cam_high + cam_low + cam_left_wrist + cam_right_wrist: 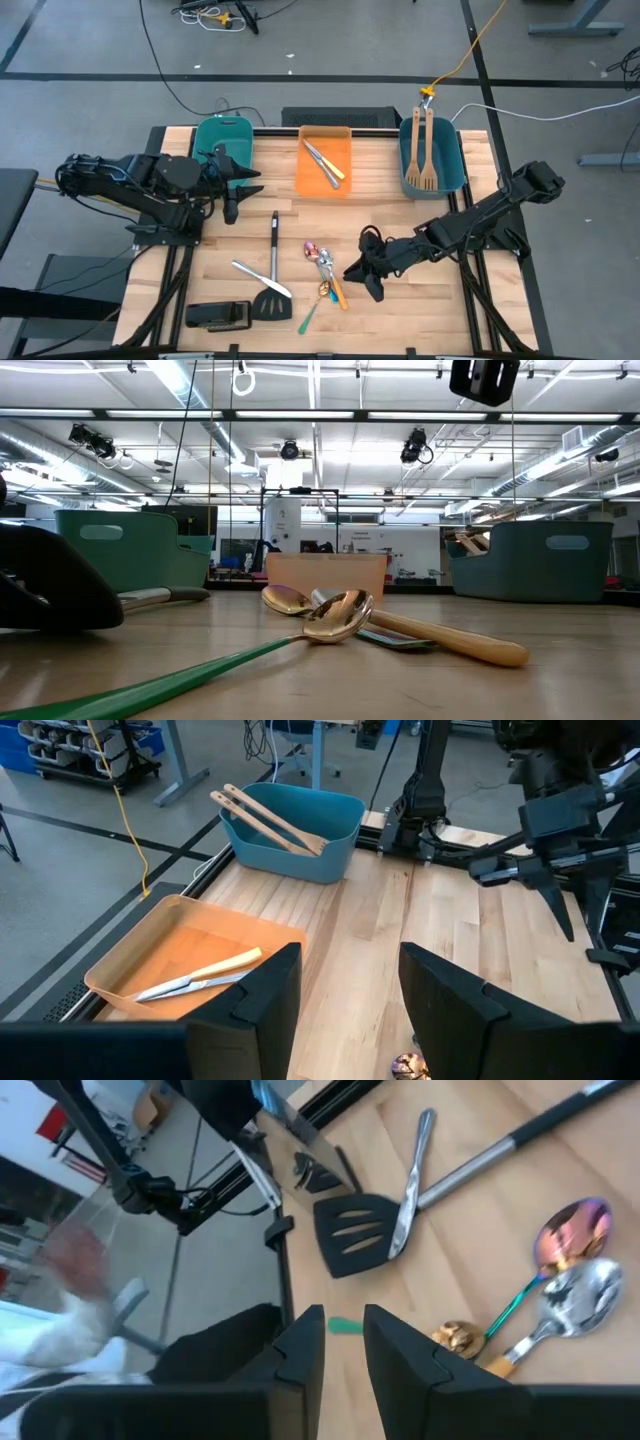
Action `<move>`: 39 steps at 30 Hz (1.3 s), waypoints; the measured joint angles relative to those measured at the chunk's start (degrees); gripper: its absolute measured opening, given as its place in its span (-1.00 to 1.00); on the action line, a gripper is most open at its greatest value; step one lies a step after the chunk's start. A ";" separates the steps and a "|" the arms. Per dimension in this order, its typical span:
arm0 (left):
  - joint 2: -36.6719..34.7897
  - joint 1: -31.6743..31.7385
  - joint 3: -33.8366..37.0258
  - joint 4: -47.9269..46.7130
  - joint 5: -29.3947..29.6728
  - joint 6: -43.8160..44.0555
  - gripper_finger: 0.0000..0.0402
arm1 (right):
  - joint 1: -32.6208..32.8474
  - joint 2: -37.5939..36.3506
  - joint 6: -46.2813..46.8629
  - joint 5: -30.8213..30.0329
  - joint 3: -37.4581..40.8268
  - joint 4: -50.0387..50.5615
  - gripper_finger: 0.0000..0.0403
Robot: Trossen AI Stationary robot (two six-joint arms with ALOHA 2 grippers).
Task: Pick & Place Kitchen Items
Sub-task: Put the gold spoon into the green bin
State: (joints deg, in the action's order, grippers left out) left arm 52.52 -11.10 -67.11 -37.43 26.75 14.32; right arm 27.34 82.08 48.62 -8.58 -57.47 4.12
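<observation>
So the right tool (368, 272) is hovering well above the counter (440, 310) with its fingers open a narrow way, holding nothing. The spoons (324, 270) are lying just to its left, in a loose cluster mid-counter, long axes mostly running toward the front edge, and a green-handled one (309, 316) is angling off toward the front-left. Right arm is clearly nearer, so my guess is it's going for one of those. The right wrist view is showing them just past the fingers.

Further left, the black spatula (272, 277) is lying front-to-back with a knife (259, 278) crossing it. The left tool (238, 192) is waiting by the teal bin (223, 138), fingers partly open, empty.

The orange bin (324, 160) is already holding two knives, and the blue bin (432, 158) has two wooden spatulas (424, 148) leaning out.

Counter is pale wood planks, smooth-looking, so the flat spoons are probably going to be fiddly to pinch. Room behind is a workshop with grey floor and cables.
</observation>
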 joint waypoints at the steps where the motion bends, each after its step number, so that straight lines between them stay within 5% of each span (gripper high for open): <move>1: -0.01 0.01 0.00 0.00 -0.01 -0.02 -0.12 | 0.10 0.00 -0.74 -0.81 0.00 -0.01 -0.58; 16: 0.12 0.01 0.02 3.89 -0.49 2.73 -0.12 | 0.63 0.00 -8.72 -7.31 0.02 -1.14 -0.58; 21: 2.82 0.01 0.01 7.77 -10.45 12.46 -0.12 | 0.63 0.00 -9.27 -8.21 0.04 -1.14 -0.58; 26: 9.12 -1.64 -0.04 10.32 -20.98 13.11 -0.12 | 0.63 0.00 -10.70 -11.01 0.09 -1.34 -0.58; 39: 20.71 -11.73 0.02 9.45 -18.91 19.59 -0.12 | 0.63 0.00 -9.36 -14.46 0.09 1.29 -0.58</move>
State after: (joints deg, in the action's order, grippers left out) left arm 73.23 -22.83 -67.09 -27.98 7.84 33.91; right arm 27.97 82.08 39.25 -23.04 -57.39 5.41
